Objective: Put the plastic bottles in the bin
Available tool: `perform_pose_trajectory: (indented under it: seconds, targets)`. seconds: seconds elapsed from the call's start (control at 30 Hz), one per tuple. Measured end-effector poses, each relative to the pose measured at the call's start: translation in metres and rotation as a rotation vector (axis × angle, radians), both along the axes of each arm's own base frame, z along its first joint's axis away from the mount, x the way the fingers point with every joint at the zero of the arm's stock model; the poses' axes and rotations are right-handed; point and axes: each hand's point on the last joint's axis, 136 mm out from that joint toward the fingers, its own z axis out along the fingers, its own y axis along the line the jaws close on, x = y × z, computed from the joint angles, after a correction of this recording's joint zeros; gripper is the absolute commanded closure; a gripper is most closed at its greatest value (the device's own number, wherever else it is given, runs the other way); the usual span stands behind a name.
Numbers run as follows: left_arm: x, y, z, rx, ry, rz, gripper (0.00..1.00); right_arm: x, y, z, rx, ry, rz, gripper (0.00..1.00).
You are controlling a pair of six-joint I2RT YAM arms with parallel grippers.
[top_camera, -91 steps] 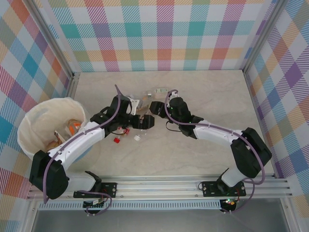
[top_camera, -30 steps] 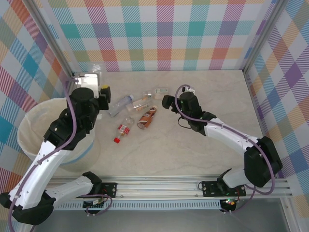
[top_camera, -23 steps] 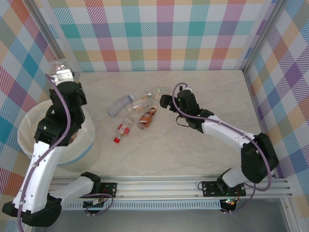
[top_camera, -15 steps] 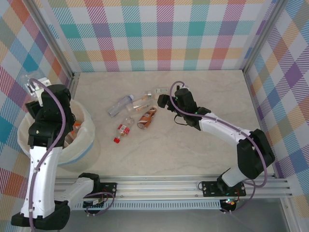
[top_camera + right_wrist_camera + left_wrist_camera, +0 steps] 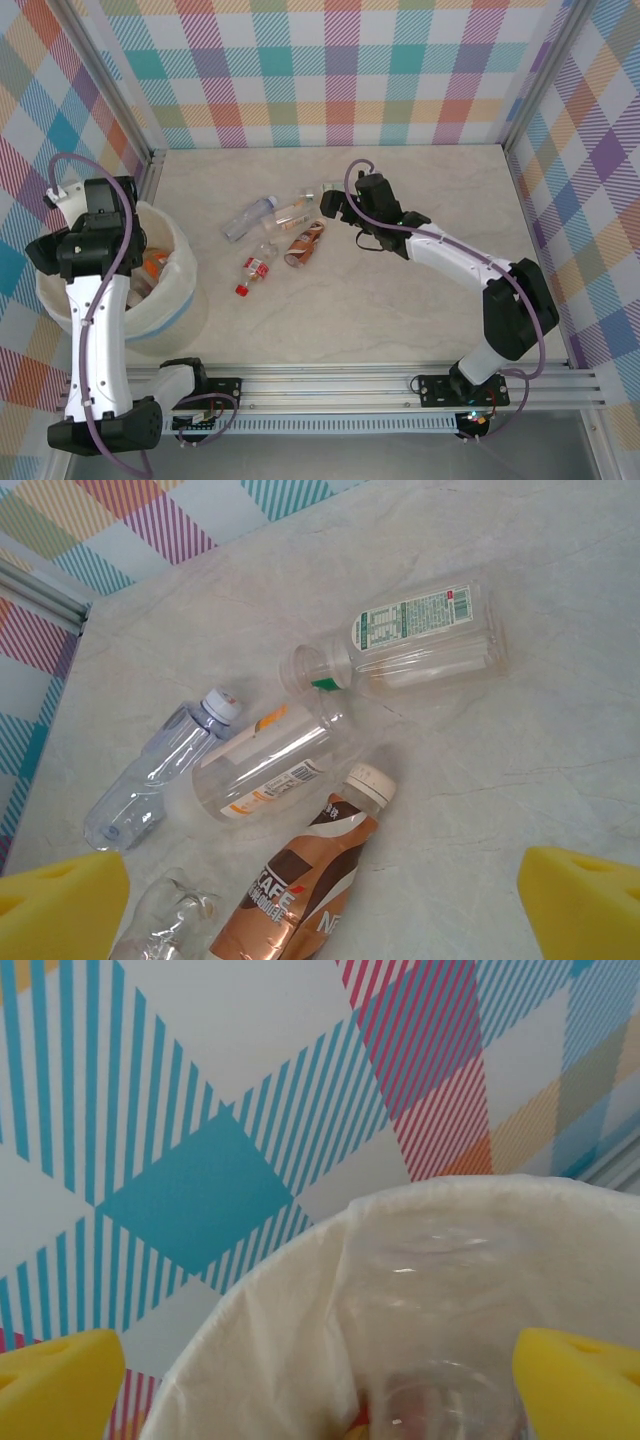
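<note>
Five plastic bottles lay bunched on the table under the right gripper, fingers spread wide, so closing on the brown café bottle risked scattering its close neighbours, while the left gripper, likewise spread, hung over the bin.

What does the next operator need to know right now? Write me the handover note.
The left gripper: jaws open over the bin, a clear bottle below them.
The right gripper: jaws open, empty, above the loose bottles.
Done: some bottles in the bin.
Left, on the table: green-label bottle, orange-label bottle, white-capped bottle, brown bottle, red-label bottle.
</note>
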Motion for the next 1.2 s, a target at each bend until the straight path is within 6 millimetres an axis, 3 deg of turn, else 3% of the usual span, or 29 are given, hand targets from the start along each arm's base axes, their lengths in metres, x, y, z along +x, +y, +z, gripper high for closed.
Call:
perform_pose_trajectory:
  seconds: [0.17, 0.3, 0.4, 0.53, 0.73, 0.83, 1.0, 1.2]
  targets:
    - [0.012, -0.019, -0.004, -0.130, -0.085, -0.122, 0.00, -0.001, -0.001, -0.002, 0.001, 0.010, -0.004, 0.01]
    - [0.038, -0.054, -0.011, -0.315, -0.190, -0.297, 0.00, -0.002, -0.002, -0.004, 0.002, 0.019, -0.011, 0.00]
    - [0.064, -0.092, -0.011, -0.425, -0.238, -0.458, 0.00, -0.005, -0.006, -0.008, -0.004, 0.028, -0.023, 0.00]
    - [0.096, -0.159, -0.008, -0.490, -0.226, -0.703, 0.00, -0.012, -0.015, -0.014, -0.013, 0.042, -0.047, 0.01]
    - [0.121, -0.243, -0.002, -0.534, -0.204, -0.985, 0.00, -0.024, -0.033, -0.016, -0.033, 0.037, -0.085, 0.00]
    - [0.131, -0.275, -0.007, -0.558, -0.178, -1.086, 0.00, -0.027, -0.040, -0.016, -0.042, 0.030, -0.103, 0.00]
    - [0.154, -0.311, -0.044, -0.634, -0.089, -1.155, 0.00, -0.033, -0.050, -0.023, -0.066, 0.044, -0.127, 0.00]
    - [0.172, -0.332, -0.124, -0.701, 0.072, -1.147, 0.00, -0.038, -0.052, -0.030, -0.079, 0.040, -0.112, 0.00]
